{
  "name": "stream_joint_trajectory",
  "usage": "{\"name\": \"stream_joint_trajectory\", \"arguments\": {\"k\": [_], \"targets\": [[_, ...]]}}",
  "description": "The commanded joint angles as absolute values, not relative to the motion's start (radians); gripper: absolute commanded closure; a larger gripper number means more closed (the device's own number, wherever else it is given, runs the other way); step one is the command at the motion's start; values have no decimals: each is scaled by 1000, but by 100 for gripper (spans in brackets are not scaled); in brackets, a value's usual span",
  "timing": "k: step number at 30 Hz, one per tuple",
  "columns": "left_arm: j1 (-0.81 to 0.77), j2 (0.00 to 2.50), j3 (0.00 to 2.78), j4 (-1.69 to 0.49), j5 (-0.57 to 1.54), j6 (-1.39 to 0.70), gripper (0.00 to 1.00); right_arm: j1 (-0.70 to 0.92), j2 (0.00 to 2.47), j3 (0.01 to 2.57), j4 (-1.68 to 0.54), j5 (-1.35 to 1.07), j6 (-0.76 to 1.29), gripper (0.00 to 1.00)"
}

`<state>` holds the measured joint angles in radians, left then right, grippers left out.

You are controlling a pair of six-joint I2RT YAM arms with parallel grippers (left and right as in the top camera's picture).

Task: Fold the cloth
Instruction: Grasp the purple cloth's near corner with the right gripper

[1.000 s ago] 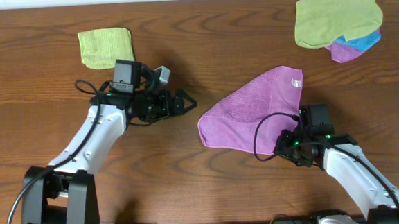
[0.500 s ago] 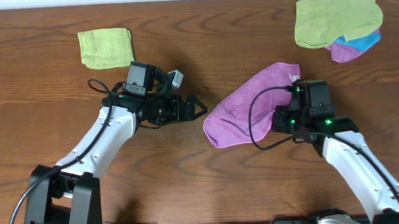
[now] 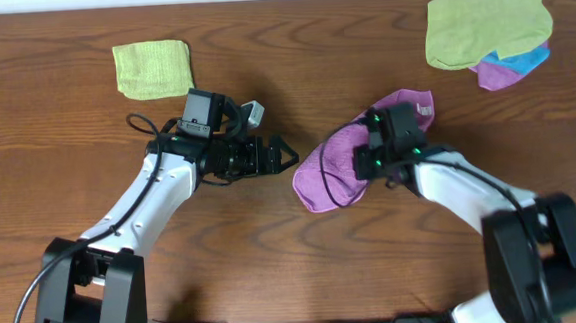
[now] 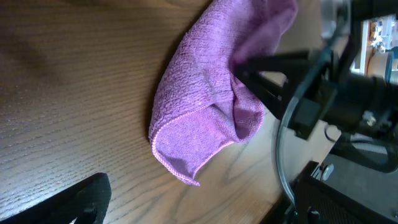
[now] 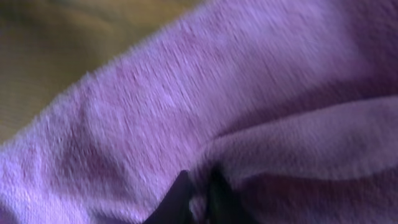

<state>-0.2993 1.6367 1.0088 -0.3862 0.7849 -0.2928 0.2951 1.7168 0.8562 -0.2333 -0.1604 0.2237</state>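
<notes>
Well, my right claw (image 5: pixel 198 198) is narrow, its tips pinching a ridge of the cloth (image 3: pixel 340 166). The cloth lies doubled over just right of the tabletop's middle, hemmed edge facing my left claw (image 3: pixel 290 153). That claw stands wide and empty just beside it. Bare wood runs along the near edge. A lime cloth (image 3: pixel 152 70) lies toward the far left corner, and a cloth pile (image 3: pixel 485 24) fills the far right corner.
</notes>
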Motion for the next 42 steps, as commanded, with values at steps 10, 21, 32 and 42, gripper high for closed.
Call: {"name": "stream_joint_trajectory", "arguments": {"k": [10, 21, 32, 42], "targets": [[-302, 1647, 1031, -389, 781, -296, 5, 351, 1790, 1083, -334, -153, 141, 47], [-302, 1647, 1031, -389, 781, -296, 4, 345, 1720, 1117, -385, -99, 175, 39], [-302, 1647, 1031, -389, 781, -296, 5, 321, 1621, 1118, -485, -48, 241, 36], [-302, 1647, 1031, -389, 778, -295, 5, 323, 1641, 1114, -607, -49, 371, 36]]}}
